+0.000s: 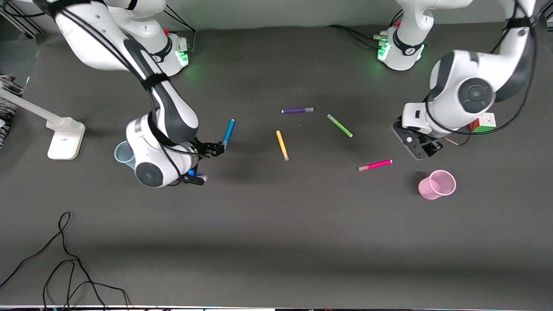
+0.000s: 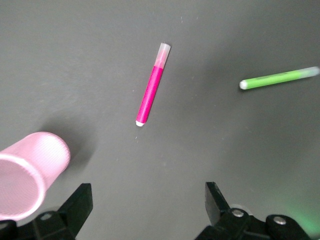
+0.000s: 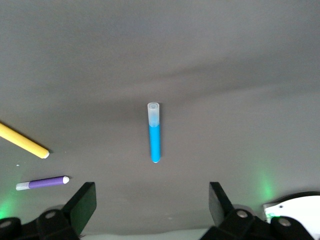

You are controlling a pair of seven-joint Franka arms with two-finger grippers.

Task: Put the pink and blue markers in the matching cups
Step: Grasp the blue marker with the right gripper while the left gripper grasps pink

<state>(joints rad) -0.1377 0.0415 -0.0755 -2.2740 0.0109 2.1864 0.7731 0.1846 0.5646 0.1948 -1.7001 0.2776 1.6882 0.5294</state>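
The blue marker (image 1: 228, 133) (image 3: 155, 135) lies flat on the dark table, just off the open fingers of my right gripper (image 1: 206, 164) (image 3: 150, 200), which holds nothing. The pale blue cup (image 1: 124, 154) stands upright, partly hidden by the right wrist. The pink marker (image 1: 375, 165) (image 2: 150, 86) lies flat toward the left arm's end of the table. The pale pink cup (image 1: 437, 185) (image 2: 27, 175) stands upright beside it, nearer the front camera. My left gripper (image 1: 417, 146) (image 2: 148, 202) hangs open and empty close to the pink marker and over bare table.
A yellow marker (image 1: 282, 145), a purple marker (image 1: 297, 110) and a green marker (image 1: 339, 125) lie mid-table. A colour cube (image 1: 484, 122) sits by the left arm. A white stand (image 1: 65, 138) and loose black cables (image 1: 65, 259) are at the right arm's end.
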